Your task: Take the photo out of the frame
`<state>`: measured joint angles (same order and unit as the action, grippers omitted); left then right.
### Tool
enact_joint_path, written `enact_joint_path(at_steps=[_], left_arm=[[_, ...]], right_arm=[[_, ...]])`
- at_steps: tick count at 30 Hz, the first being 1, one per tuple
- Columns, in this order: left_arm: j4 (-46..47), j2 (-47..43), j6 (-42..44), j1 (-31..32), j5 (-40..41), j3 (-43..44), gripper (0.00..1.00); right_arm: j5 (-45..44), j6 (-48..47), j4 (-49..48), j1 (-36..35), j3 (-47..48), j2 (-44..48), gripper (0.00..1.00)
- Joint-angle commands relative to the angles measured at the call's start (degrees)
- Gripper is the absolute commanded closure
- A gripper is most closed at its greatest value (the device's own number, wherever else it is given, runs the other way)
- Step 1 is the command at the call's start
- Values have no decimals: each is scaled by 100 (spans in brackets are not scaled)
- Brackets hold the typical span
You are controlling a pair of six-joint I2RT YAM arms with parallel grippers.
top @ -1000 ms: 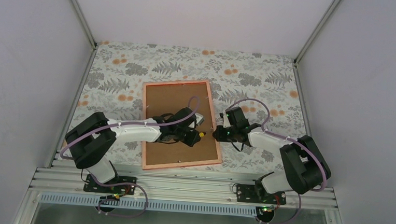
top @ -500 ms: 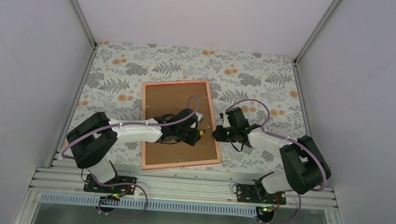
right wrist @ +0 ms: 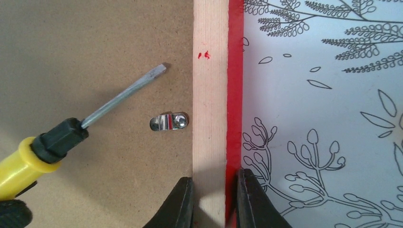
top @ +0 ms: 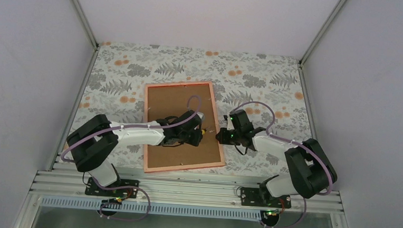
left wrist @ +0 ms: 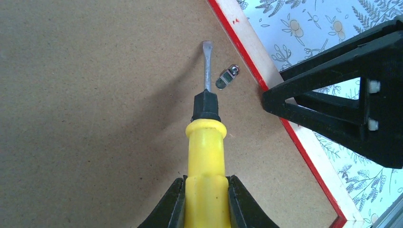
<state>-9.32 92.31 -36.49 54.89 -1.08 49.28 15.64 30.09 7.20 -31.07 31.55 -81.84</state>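
Observation:
The red frame (top: 184,126) lies face down on the table, its brown fibreboard backing (left wrist: 85,104) up. The photo is hidden under the backing. My left gripper (left wrist: 206,199) is shut on a yellow-handled screwdriver (left wrist: 206,156). Its metal blade (left wrist: 207,66) lies on the backing just left of a small metal clip (left wrist: 227,77) by the frame's right rail. My right gripper (right wrist: 215,197) is shut on that right rail (right wrist: 211,95), one finger on the backing side, one on the outer red edge. The clip (right wrist: 168,122) and the screwdriver blade (right wrist: 128,95) show in the right wrist view.
The table has a floral patterned cloth (top: 254,75). White walls close in the left, right and back. The aluminium rail with the arm bases (top: 184,189) runs along the near edge. The right gripper's black body (left wrist: 351,95) sits close to the screwdriver tip.
My left gripper has moved the screwdriver slightly up and away along the backing near the right rail. My right gripper keeps its hold on the frame.

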Motion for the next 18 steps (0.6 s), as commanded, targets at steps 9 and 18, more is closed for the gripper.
enact_joint_path(at_steps=[9, 18], left_arm=[[-212, -819, 125, -173, 389, -312, 98], [-173, -910, 497, -564, 325, -357, 98]], right_arm=[[-300, -437, 278, -62, 523, -180, 74], [-503, -867, 174, 200, 1827, -1387, 66]])
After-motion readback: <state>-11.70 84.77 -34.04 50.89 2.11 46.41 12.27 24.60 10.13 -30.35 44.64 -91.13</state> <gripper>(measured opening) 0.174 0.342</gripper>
